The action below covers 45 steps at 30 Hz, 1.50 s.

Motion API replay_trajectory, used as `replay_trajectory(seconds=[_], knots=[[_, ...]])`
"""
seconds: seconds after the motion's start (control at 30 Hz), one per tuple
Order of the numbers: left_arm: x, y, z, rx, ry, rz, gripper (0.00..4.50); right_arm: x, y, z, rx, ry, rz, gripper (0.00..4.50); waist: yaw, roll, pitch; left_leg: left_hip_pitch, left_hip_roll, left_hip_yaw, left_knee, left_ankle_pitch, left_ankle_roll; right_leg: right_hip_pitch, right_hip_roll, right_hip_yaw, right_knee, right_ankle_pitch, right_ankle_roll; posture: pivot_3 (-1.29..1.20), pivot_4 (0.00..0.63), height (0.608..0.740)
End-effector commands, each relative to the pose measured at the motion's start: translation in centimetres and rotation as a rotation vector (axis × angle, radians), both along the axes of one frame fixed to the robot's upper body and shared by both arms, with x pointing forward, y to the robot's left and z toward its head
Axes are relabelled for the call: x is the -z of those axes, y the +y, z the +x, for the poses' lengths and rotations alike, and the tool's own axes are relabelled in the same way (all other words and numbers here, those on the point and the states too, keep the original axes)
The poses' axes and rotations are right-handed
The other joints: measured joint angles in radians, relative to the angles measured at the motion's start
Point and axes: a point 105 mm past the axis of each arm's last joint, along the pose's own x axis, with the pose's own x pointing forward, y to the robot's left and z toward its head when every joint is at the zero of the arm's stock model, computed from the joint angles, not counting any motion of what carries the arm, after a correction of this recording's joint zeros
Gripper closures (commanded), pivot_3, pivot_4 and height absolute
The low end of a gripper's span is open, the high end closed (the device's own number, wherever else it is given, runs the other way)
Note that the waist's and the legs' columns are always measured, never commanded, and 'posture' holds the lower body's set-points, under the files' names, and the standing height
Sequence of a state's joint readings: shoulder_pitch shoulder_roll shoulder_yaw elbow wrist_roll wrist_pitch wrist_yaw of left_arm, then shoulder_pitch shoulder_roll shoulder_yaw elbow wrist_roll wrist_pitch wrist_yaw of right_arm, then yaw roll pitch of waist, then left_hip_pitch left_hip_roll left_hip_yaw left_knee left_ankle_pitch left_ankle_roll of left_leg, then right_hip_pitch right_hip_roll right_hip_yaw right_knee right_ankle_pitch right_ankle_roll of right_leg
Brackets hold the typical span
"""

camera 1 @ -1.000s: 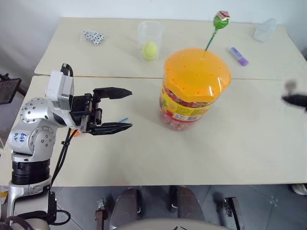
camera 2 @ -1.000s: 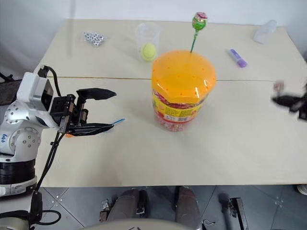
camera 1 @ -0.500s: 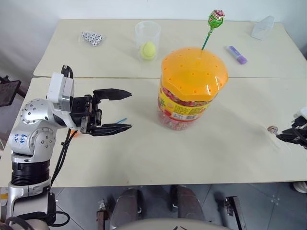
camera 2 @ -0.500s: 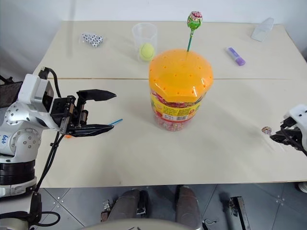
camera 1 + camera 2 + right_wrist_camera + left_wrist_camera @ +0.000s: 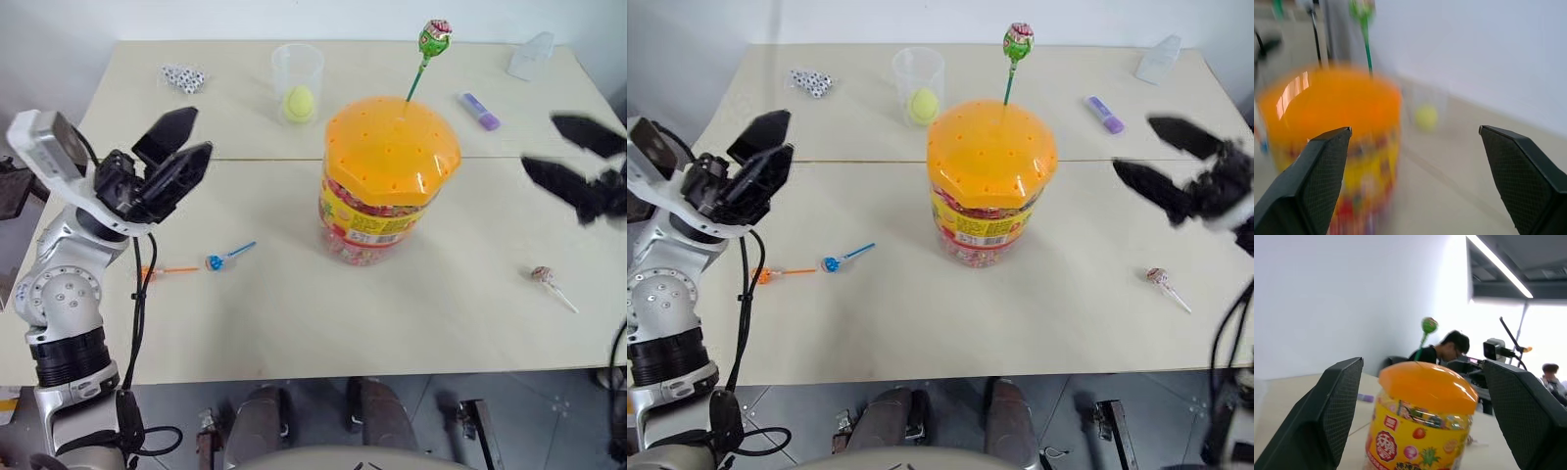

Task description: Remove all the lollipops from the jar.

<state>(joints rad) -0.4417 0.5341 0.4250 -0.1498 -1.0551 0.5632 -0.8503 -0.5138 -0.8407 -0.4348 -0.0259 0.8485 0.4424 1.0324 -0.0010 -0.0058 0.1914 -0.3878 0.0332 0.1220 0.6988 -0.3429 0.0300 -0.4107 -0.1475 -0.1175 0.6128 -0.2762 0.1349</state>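
So the pale, matte counter [image 5: 294,323] is really two slabs pushed together with a seam running across, and the big thing on it is the jar [image 5: 387,181], a fat clear plastic tub full of wrapped candy with a yellow-red label and a glossy, domed orange lid [image 5: 392,147] dotted with little holes. One green lollipop [image 5: 434,37] is standing in the lid on its far side, stick nearly upright and leaning a bit to the right, crinkly shiny head on top. The left gripper [image 5: 174,155] is raised over the left end of the counter, arm bent up, black textured fingers spread apart with nothing between them, pointing up toward the jar. The right gripper [image 5: 576,157] is up in the air right of the jar, blurry, fingers apart and empty. Three lollipops lie flat on the counter: a blue one [image 5: 223,258] and an orange one [image 5: 168,269] to the left of the jar, sticks roughly side to side, and a pink-white one [image 5: 549,282] on the right, stick angled toward the near right edge.
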Motion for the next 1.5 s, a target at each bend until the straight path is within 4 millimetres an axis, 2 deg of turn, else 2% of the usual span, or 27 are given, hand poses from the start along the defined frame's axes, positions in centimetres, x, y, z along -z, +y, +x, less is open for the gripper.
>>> replay_trajectory(seconds=[0.03, 0.27, 0.37, 0.47, 0.57, 0.83, 0.9, 0.93, 1.03, 1.13, 1.17, 1.23, 1.27, 1.37, 1.5], knots=[[0.2, 0.3, -0.6, -0.009, 0.018, 0.019, 0.37, -1.8, 1.9, 0.7, -0.036, -0.004, 0.054, 0.13, 0.004, 0.0, 0.0, 0.0, 0.0, -0.001, 0.0, 0.0, 0.0, 0.0, 0.0, -0.001, 0.0, 0.0, 0.0, 0.0, 0.15, 0.74], [0.8, -0.2, -0.9, 0.01, 0.039, 0.02, 0.37, -2.2, 5.6, 3.2, -0.088, 0.127, 0.031, 0.13, 0.016, 0.0, 0.0, -0.002, -0.001, -0.001, 0.0, 0.0, 0.0, 0.0, 0.0, -0.001, -0.001, 0.0, 0.0, 0.0, 0.15, 0.74], [0.8, -0.3, -0.9, 0.011, 0.036, 0.021, 0.37, -2.2, 6.2, 3.3, -0.104, 0.144, 0.004, 0.13, 0.018, 0.0, 0.0, -0.002, -0.001, -0.001, 0.0, 0.0, 0.0, 0.0, 0.0, -0.002, 0.0, 0.0, 0.0, 0.0, 0.15, 0.74], [0.9, -0.5, -1.0, 0.011, 0.035, 0.023, 0.37, -3.2, 7.3, 3.5, -0.152, 0.138, 0.036, 0.13, 0.015, 0.0, 0.0, -0.002, -0.001, 0.001, 0.0, 0.0, 0.0, -0.001, 0.0, -0.002, -0.001, 0.0, 0.0, 0.0, 0.15, 0.74], [0.8, -0.5, -0.9, 0.011, 0.034, 0.022, 0.37, -3.1, 7.8, 3.9, -0.157, 0.164, 0.023, 0.77, 0.013, 0.0, 0.0, -0.002, -0.001, 0.001, 0.0, 0.0, 0.0, -0.001, 0.0, -0.002, 0.0, 0.0, 0.0, 0.0, 0.15, 0.74], [0.8, -0.7, -0.9, 0.011, 0.022, 0.027, 0.37, -3.4, 8.3, 4.4, -0.164, 0.142, 0.031, 3.5, 0.006, 0.0, 0.0, -0.003, -0.001, 0.002, -0.001, 0.0, 0.0, -0.001, 0.0, -0.003, 0.0, 0.0, 0.0, 0.0, 0.15, 0.74], [0.7, -0.8, -0.9, 0.017, 0.013, 0.031, 0.37, -3.9, 8.0, 4.3, -0.172, 0.12, 0.062, 4.24, 0.003, 0.0, 0.0, -0.003, -0.001, 0.002, -0.001, 0.0, 0.0, -0.001, 0.0, -0.003, -0.001, 0.0, 0.0, 0.0, 0.15, 0.74], [0.6, -0.9, -0.9, 0.023, 0.005, 0.036, 0.37, -4.2, 7.8, 4.3, -0.176, 0.102, 0.084, 4.46, 0.002, 0.0, 0.0, -0.003, -0.001, 0.002, -0.001, 0.0, 0.0, -0.001, 0.0, -0.003, -0.001, 0.0, 0.0, 0.0, 0.15, 0.74], [0.4, -1.3, -1.3, 0.051, -0.05, 0.062, 0.37, -6.1, 6.5, 4.0, -0.186, 0.034, 0.208, 4.46, 0.001, 0.0, 0.0, -0.003, -0.001, 0.002, -0.001, 0.0, 0.0, -0.001, 0.0, -0.004, -0.001, 0.0, 0.0, 0.0, 0.15, 0.74], [0.3, -2.1, -1.6, 0.089, -0.097, 0.119, 0.37, -8.2, 3.7, 3.7, -0.146, -0.011, 0.321, 4.46, 0.002, 0.0, 0.0, -0.003, -0.001, 0.005, -0.001, 0.0, 0.0, -0.001, 0.0, -0.004, -0.001, 0.0, 0.0, 0.0, 0.15, 0.74], [0.3, -2.3, -1.7, 0.099, -0.115, 0.144, 0.37, -8.5, 2.7, 3.7, -0.112, -0.006, 0.326, 4.46, 0.003, 0.0, 0.0, -0.004, -0.001, 0.005, -0.001, 0.0, 0.0, -0.001, 0.0, -0.004, -0.001, 0.0, 0.0, 0.0, 0.15, 0.74], [0.5, -2.9, -1.8, 0.113, -0.145, 0.211, 0.37, -7.9, 1.0, 3.9, -0.018, 0.032, 0.218, 4.46, 0.005, 0.0, 0.0, -0.004, -0.001, 0.005, -0.001, 0.0, 0.0, -0.001, 0.0, -0.004, -0.001, 0.0, 0.0, 0.0, 0.15, 0.74], [0.9, -3.2, -1.9, 0.123, -0.161, 0.265, 0.37, -7.1, -0.2, 4.3, 0.058, 0.085, 0.134, 4.46, 0.004, 0.0, 0.0, -0.004, -0.002, 0.005, -0.001, 0.0, 0.0, -0.001, 0.0, -0.004, -0.001, 0.0, 0.0, 0.0, 0.15, 0.74], [2.5, -4.1, -2.4, 0.169, -0.186, 0.434, 0.37, -2.4, -5.0, 4.4, 0.312, 0.318, -0.167, 4.46, 0.004, 0.0, 0.0, -0.004, -0.002, 0.006, -0.004, 0.0, 0.0, -0.001, 0.0, -0.004, -0.004, 0.0, 0.0, 0.0, 0.15, 0.74], [4.1, -4.2, -3.1, 0.198, -0.206, 0.567, 0.37, 3.9, -10.5, 1.9, 0.558, 0.582, -0.5, 4.46, 0.0, 0.0, 0.0, -0.003, -0.001, 0.007, -0.006, 0.0, 0.0, -0.001, 0.0, -0.004, -0.007, 0.0, 0.0, 0.0, 0.15, 0.74]])
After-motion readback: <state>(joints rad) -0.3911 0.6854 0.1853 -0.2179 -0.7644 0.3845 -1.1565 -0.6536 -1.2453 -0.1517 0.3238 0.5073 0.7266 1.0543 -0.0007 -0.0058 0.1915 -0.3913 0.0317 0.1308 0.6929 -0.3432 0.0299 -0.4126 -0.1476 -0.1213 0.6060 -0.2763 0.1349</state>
